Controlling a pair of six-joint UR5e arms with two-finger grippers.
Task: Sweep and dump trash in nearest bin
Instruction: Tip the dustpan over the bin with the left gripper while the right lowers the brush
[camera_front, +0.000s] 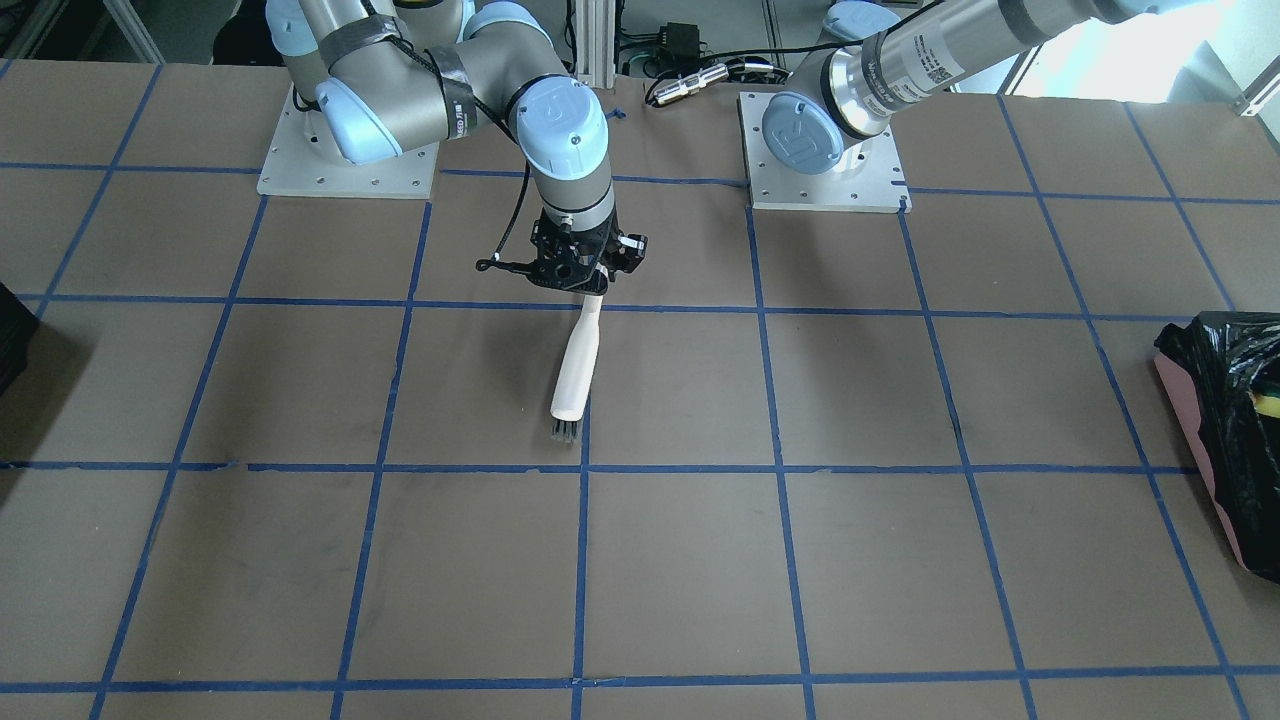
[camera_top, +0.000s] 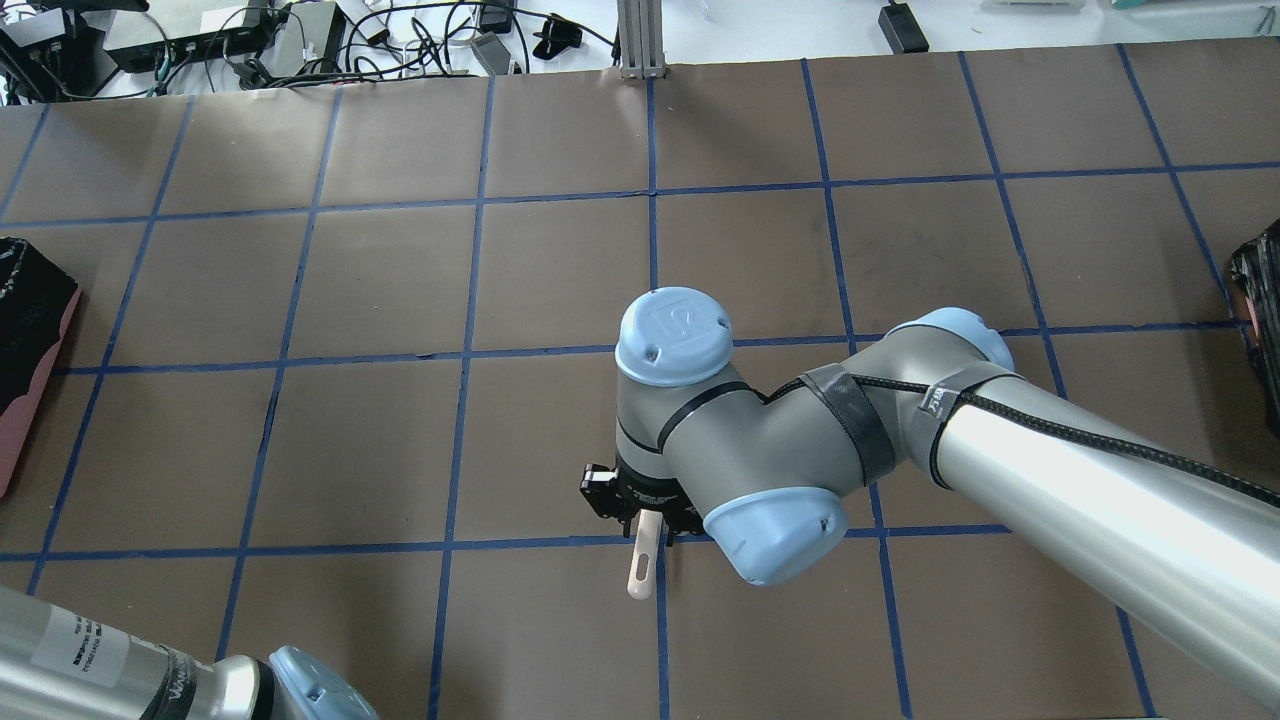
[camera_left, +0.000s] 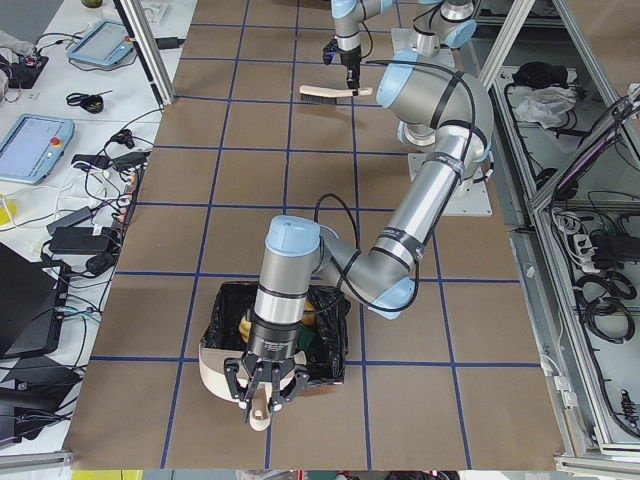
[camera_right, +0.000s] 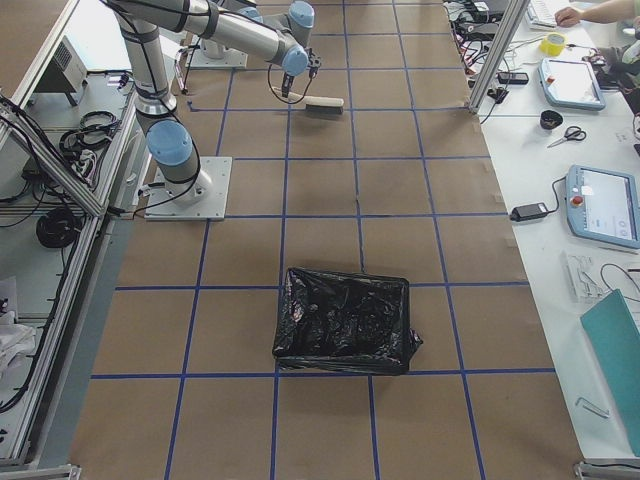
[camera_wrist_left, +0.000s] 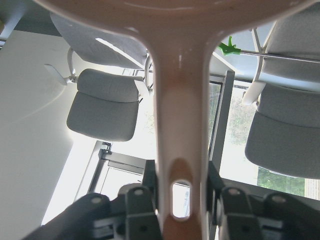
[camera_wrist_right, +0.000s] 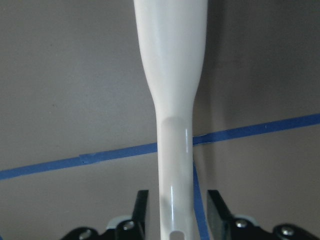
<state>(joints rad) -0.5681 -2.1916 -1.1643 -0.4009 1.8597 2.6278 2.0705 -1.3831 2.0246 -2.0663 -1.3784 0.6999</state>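
Bristles of a white-handled brush touch the brown table near its middle in the front-facing view. The right gripper is open around the top of the handle. At the right edge sits the bin, pink-sided and lined with black plastic, with a yellow piece of trash showing inside it.

Seen from overhead, the right arm reaches in from the right and the brush handle sticks out below its wrist, beside a line of the blue tape grid. The bin lies at the far left edge and a second bin at the far right edge, well apart.

From the table's left end, the near arm slants down over the bin. The left gripper is clamped on a cream dustpan held at the bin's near rim. Yellow and brownish trash lies on the black liner beside the wrist. The brush shows small at the far end.

From the right end, the second bin stands in the foreground, with the brush and its arm far behind.

The left wrist camera shows both fingers pressed against the dustpan's handle, near its hanging hole, with grey chairs beyond.

The right wrist camera shows the brush handle running up between the two jaws, above the tape.
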